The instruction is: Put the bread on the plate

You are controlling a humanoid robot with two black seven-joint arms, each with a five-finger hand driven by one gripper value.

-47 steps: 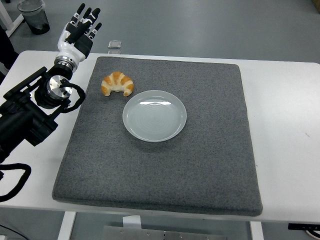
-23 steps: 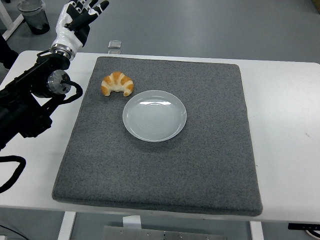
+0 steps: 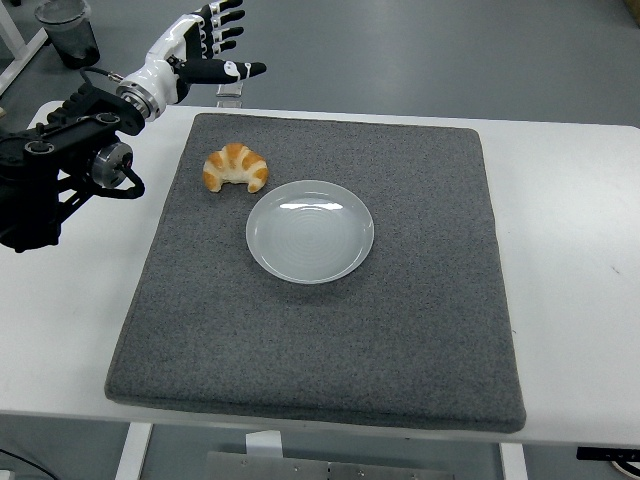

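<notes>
Head view: bread (image 3: 235, 167), a croissant, lies on the grey mat (image 3: 400, 330) just beside the white plate (image 3: 310, 231), at its upper-left, not on it. Left hand (image 3: 205, 50) hovers above the table's far-left edge, fingers spread, holding nothing. Only 1 arm visible.

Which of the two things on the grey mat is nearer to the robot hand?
The croissant. It lies at the mat's far left, below the left robot hand; the plate sits nearer the middle.

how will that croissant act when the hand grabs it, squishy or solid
The croissant looks puffy and flaky, so it is probably light and would crush under a tight squeeze. Its curved shape lies flat on the gray mat, so it likely won't roll. The crust may shed flakes.
</notes>
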